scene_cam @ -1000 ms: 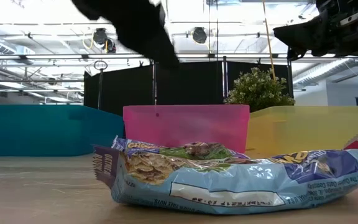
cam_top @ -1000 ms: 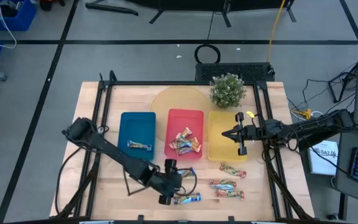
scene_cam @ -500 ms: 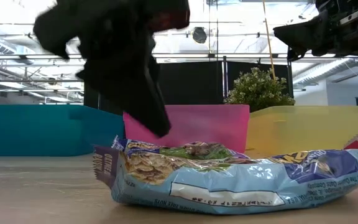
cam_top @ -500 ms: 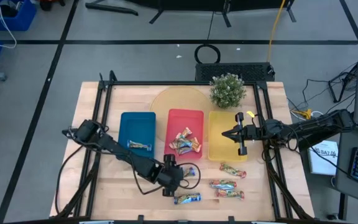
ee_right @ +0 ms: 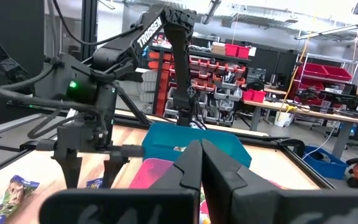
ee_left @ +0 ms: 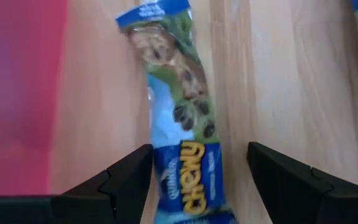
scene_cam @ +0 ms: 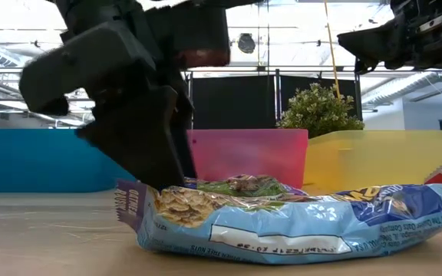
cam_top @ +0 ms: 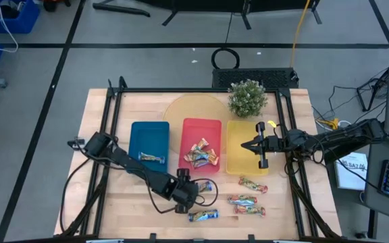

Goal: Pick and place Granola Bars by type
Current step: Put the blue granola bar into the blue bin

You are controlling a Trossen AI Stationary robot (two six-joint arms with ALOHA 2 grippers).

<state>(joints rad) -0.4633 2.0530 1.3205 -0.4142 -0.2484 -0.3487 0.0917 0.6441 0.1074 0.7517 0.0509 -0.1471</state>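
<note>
A blue granola bar (ee_left: 182,134) is lying flat on the wooden table (cam_top: 127,202), and the left gripper (ee_left: 197,180) is hanging over it with its two dark fingers (ee_left: 126,183) spread wide, one on each side of the bar. The fingers are not squeezing it. Only the left wrist view is showing this up close: the wrapper is shiny and crinkly, with a picture of oats and dark chips on it, and the red tray (ee_left: 17,93) is sitting just beside the bar. From above, the same bar (cam_top: 206,186) is looking tiny, just in front of the red tray (cam_top: 201,126), and the left gripper (cam_top: 189,192) is covering part of it. A second blue bar (cam_top: 203,216) is lying near the table's front edge, and in the low view it (scene_cam: 282,218) is looking huge and puffy, with the left gripper (scene_cam: 140,146) right behind it. Three red-green bars (cam_top: 252,184) are lying on the wood in front of the yellow tray (cam_top: 238,135). One bar (cam_top: 151,158) is resting in the blue tray (cam_top: 148,131), and a small pile of gold bars (cam_top: 201,155) is sitting in the red tray; they are too bunched up to count. The three trays are smooth plastic boxes in a row. The right gripper (cam_top: 243,144) is waiting above the yellow tray with its fingers (ee_right: 219,168) pressed together and holding nothing. A little bushy green plant (cam_top: 247,98) is standing behind the trays.
</note>
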